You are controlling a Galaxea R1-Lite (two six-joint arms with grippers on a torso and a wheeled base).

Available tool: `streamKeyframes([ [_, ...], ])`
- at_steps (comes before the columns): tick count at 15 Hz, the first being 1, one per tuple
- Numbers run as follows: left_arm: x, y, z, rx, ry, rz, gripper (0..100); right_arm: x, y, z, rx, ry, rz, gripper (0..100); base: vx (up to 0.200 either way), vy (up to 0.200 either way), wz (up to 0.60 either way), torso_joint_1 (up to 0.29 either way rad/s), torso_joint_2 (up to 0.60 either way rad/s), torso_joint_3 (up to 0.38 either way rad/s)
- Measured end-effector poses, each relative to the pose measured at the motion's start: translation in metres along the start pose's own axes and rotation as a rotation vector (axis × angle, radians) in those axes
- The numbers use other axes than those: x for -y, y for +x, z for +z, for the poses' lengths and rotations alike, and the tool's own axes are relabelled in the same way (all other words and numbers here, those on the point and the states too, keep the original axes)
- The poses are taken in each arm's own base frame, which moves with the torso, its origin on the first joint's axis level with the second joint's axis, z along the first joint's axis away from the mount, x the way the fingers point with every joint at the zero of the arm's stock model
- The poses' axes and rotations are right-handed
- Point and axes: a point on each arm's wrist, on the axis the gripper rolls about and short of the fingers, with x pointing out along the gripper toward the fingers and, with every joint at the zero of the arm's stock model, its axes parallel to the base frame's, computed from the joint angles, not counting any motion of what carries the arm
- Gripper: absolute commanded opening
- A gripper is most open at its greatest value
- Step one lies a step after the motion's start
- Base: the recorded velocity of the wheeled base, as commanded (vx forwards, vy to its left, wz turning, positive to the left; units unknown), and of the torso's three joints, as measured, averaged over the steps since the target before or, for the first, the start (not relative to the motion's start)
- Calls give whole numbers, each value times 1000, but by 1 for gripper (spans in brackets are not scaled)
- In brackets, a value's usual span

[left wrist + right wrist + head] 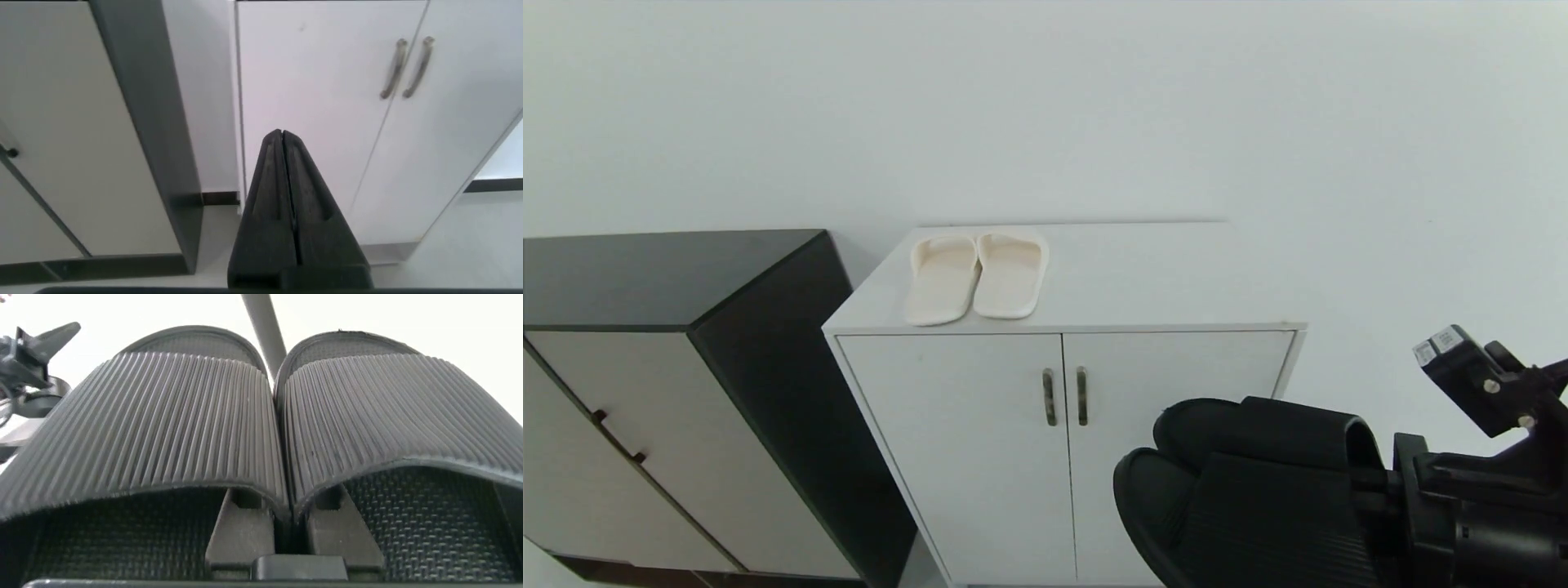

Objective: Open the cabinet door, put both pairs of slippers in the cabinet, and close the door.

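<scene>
The right end effector (288,527) pinches the black slippers (196,416) where their inner edges meet. The pair is side by side, with ribbed straps and textured footbeds. In the head view they hang at the lower right of the frame, in front of the right-hand door. Their lower parts are cut off by the bottom edge, and they hide the fingers of the end effector. The left end effector (283,151) has its fingers pressed together on nothing and points toward the white cabinet (1143,278). The cream slippers (976,276) lie side by side and touching, at centre frame on the left part of the cabinet top, close to its front edge. Both doors (964,457) are shut, hiding the inside, and their handles (1064,396) stand side by side at the middle seam. A dark cabinet (670,278) stands just beside it at the left of the frame, and a pale wall (1094,106) rises behind both.
</scene>
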Motion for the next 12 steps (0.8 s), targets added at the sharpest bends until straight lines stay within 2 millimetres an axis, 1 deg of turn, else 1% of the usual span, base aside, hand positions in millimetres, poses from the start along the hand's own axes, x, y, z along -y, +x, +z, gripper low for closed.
streamKeyframes([
  [2, 0, 0, 0, 0, 0, 0, 0, 0, -1, -1, -2, 0, -1, 0, 0, -200, 0, 2, 0, 2],
  [12, 0, 0, 0, 0, 0, -1, 0, 0, -1, -2, -4, 0, 2, 0, 0, 0, 0, 0, 0, 0],
])
